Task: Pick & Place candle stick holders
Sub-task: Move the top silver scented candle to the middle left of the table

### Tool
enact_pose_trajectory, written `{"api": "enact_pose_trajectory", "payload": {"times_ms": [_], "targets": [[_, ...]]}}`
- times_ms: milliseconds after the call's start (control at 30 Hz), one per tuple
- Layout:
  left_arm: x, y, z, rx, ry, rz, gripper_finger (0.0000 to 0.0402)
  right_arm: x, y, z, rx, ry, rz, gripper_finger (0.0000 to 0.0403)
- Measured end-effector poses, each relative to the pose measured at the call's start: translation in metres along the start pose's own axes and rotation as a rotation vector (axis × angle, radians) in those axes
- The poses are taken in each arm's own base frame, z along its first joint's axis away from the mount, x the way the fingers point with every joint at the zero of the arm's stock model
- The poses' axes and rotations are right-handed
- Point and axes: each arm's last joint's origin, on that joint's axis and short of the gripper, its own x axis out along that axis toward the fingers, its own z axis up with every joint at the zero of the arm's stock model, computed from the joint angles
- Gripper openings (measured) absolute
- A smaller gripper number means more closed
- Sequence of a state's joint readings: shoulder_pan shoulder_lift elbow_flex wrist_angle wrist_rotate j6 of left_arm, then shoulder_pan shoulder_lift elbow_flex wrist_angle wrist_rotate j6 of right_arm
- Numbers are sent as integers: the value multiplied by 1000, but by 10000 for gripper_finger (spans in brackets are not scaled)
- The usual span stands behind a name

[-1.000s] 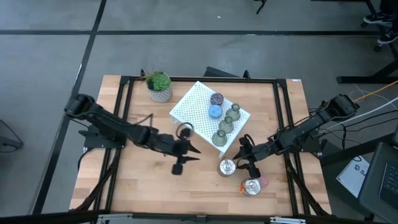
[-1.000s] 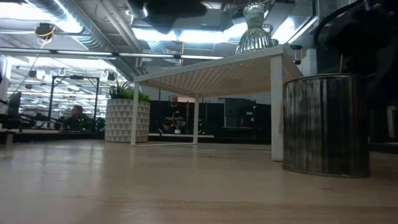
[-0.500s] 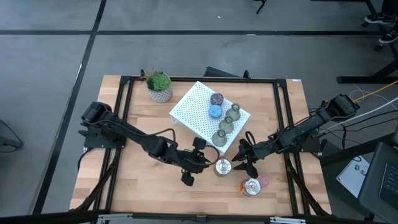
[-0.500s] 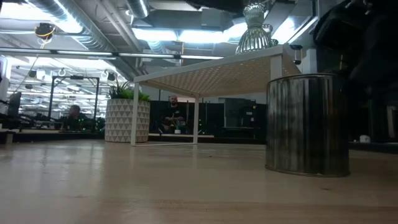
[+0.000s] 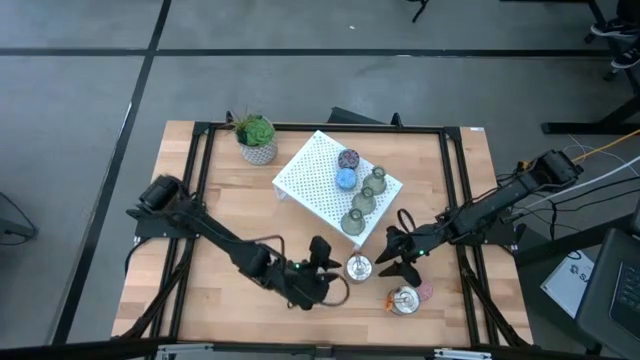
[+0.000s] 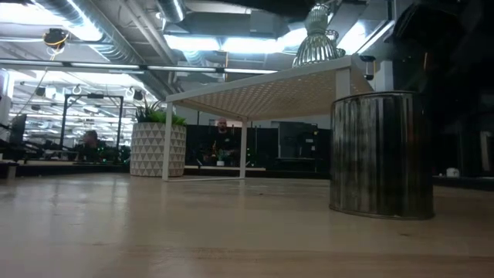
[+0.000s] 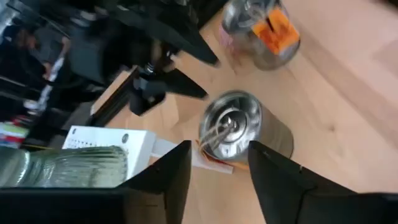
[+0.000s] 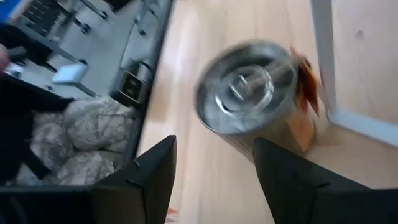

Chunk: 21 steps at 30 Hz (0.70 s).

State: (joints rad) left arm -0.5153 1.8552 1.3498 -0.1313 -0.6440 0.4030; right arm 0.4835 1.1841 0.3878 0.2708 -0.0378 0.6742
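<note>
Both grippers sit on either side of one upright silver holder (image 5: 359, 267), which stands on the table (image 5: 220, 300) just in front of the white perforated stand (image 5: 310, 180).

Left gripper (image 5: 328, 262) reaches in from the left, fingers spread apart, empty. In the left wrist view its fingers (image 7: 168, 180) frame that silver holder (image 7: 239, 127) without touching it.

Right gripper (image 5: 388, 262) comes from the right, also spread wide, holding nothing; in the right wrist view the same holder (image 8: 252, 99) sits ahead of its fingers (image 8: 152, 171), apart from them.

Second silver holder (image 5: 403, 299) lies near the front edge, with the pink holder (image 5: 424, 291) just beside it, both close to the right gripper.

On the stand: purple holder (image 5: 348, 158), blue holder (image 5: 346, 179) next to it, three olive-green holders in a row (image 5: 363, 201) running toward the stand's front corner.

Low view: the upright silver holder (image 6: 381, 154) stands on the wood right beside the stand's leg, one olive-green piece (image 6: 315, 37) on top of the stand above.

Potted plant (image 5: 256, 137) is at the back left of the table.
</note>
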Motion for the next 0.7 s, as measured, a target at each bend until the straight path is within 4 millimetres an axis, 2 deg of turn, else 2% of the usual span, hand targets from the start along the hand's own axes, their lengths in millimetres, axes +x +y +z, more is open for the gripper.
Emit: {"api": "enact_pose_trajectory", "payload": {"times_ms": [167, 333, 533, 700], "targets": [[15, -12, 19, 85, 3, 37, 177, -20, 8, 9, -27, -60, 47, 215], [33, -25, 26, 119, 0, -4, 173, -48, 15, 16, -34, -129, 102, 215], [52, -37, 16, 83, 28, -60, 162, -89, 24, 25, -73, -281, 213, 215], [66, -30, 8, -22, 32, -121, 153, -117, 29, 29, -140, -417, 294, 215]]}}
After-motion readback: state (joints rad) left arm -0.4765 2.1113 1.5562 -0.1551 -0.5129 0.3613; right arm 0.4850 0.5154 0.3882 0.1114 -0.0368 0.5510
